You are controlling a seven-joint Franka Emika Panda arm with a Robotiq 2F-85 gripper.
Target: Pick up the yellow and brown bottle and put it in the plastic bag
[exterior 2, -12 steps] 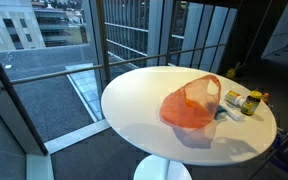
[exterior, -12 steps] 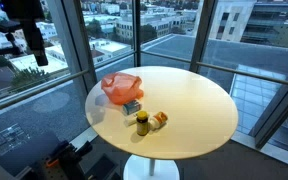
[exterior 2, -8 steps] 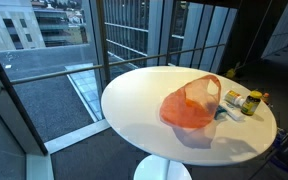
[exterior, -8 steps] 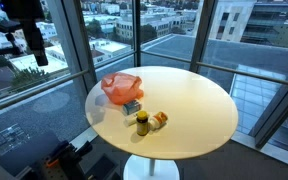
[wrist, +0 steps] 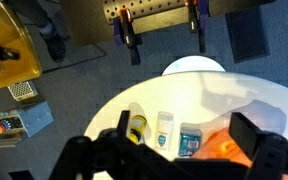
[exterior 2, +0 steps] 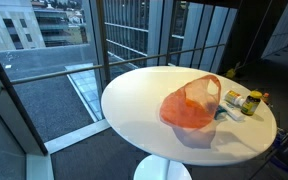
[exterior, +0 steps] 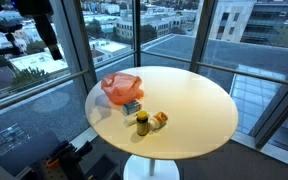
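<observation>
We see one yellow and brown bottle (exterior: 142,122) standing upright near the edge of the round white table (exterior: 199,105), long axis vertical and yellow cap on top. Its label is too small for us to read, and we cannot make out writing on anything else. Just beside it lies one pale bottle (exterior: 159,119) on its side, and one small box (exterior: 131,106) sits between these bottles and the single orange plastic bag (exterior: 122,87). In an exterior view the bag (exterior 2: 192,105) slumps with the bottle (exterior 2: 252,103) near the table's rim. From the wrist view we look down on the bottle (wrist: 137,128), with the gripper (wrist: 181,135) spread wide and holding nothing. In an exterior view the gripper (exterior: 54,48) hangs high, well apart from the table.
</observation>
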